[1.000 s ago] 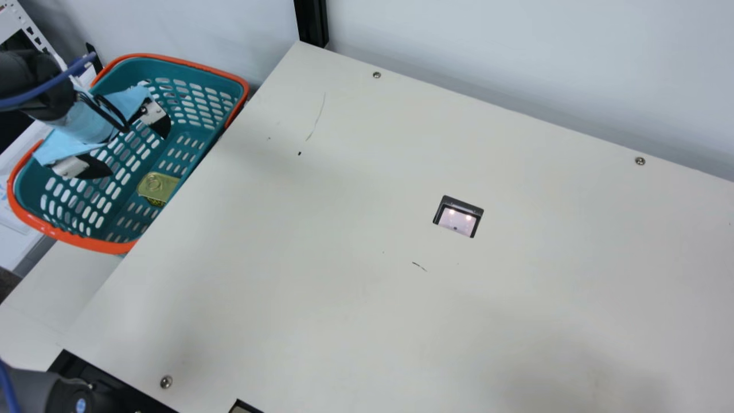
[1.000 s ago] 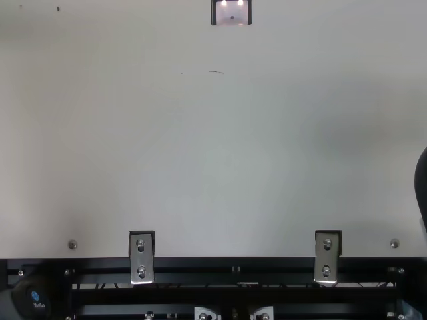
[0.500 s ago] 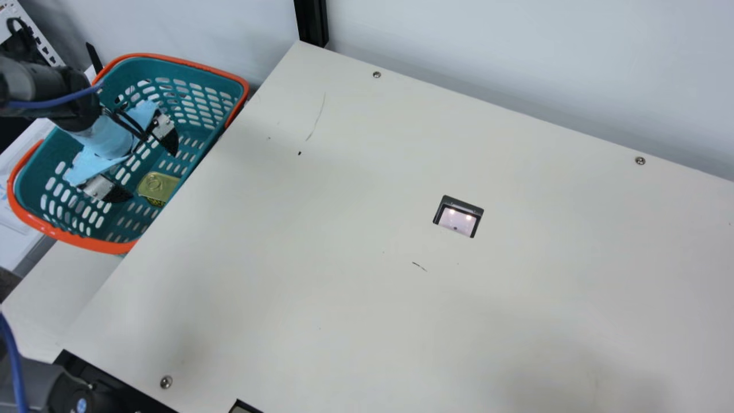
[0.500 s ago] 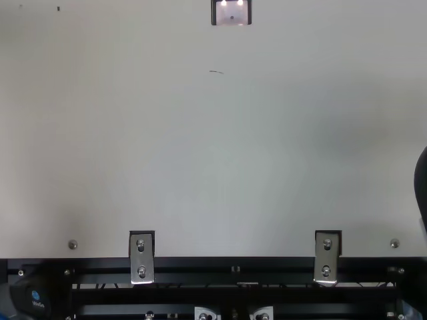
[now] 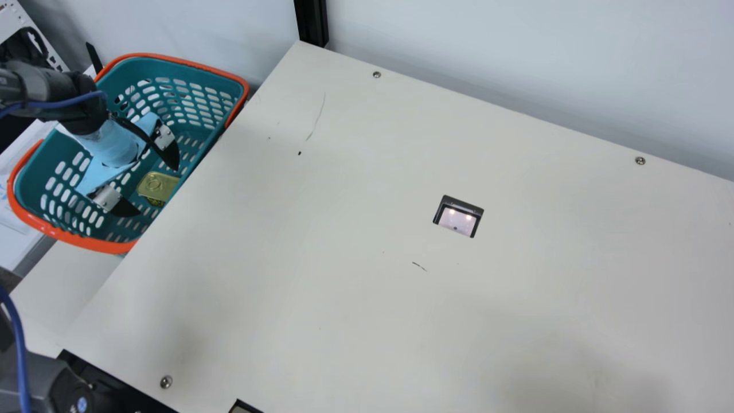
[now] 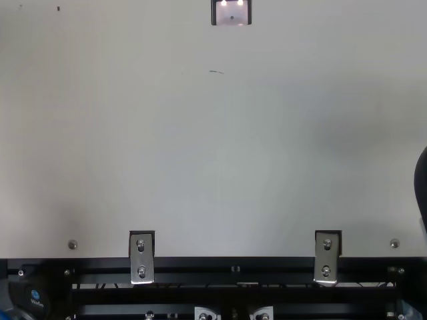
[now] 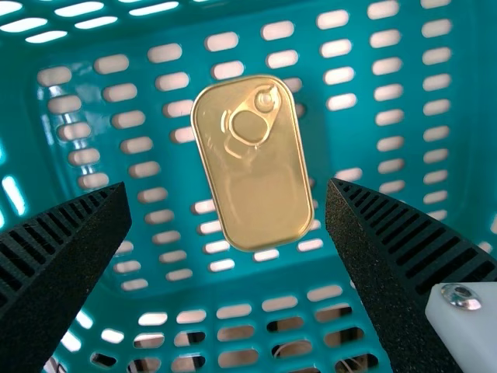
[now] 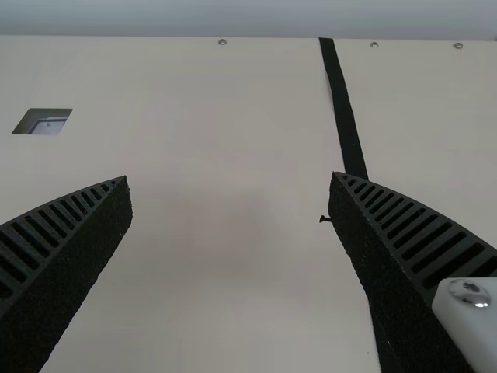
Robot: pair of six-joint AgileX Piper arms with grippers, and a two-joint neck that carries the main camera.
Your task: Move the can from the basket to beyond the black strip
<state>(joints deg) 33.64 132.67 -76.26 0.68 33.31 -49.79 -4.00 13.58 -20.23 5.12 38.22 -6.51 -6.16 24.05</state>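
In the main view my left gripper (image 5: pixel 150 186) is down inside the teal basket (image 5: pixel 97 245) with the orange rim, fingers wide apart. The gold can (image 5: pixel 159 186) lies on the basket's floor, just by the fingertips. From the left wrist the can (image 7: pixel 255 167) shows flat with its ring pull up, between and beyond the open fingers of my left gripper (image 7: pixel 227 190), touching neither. In the right wrist view my right gripper (image 8: pixel 231 180) stands open and holds nothing over the table; the black strip (image 8: pixel 344 109) runs past its one finger.
The basket stands against the left edge of the cream table (image 5: pixel 344 287). A square cut-out (image 5: pixel 458 217) sits in the tabletop. A black post (image 5: pixel 311 23) rises at the back corner, and black rails with metal brackets (image 6: pixel 141 258) line the front edge.
My left gripper has moved deeper into the basket, toward the can, its fingers staying apart. The can and basket have not moved.
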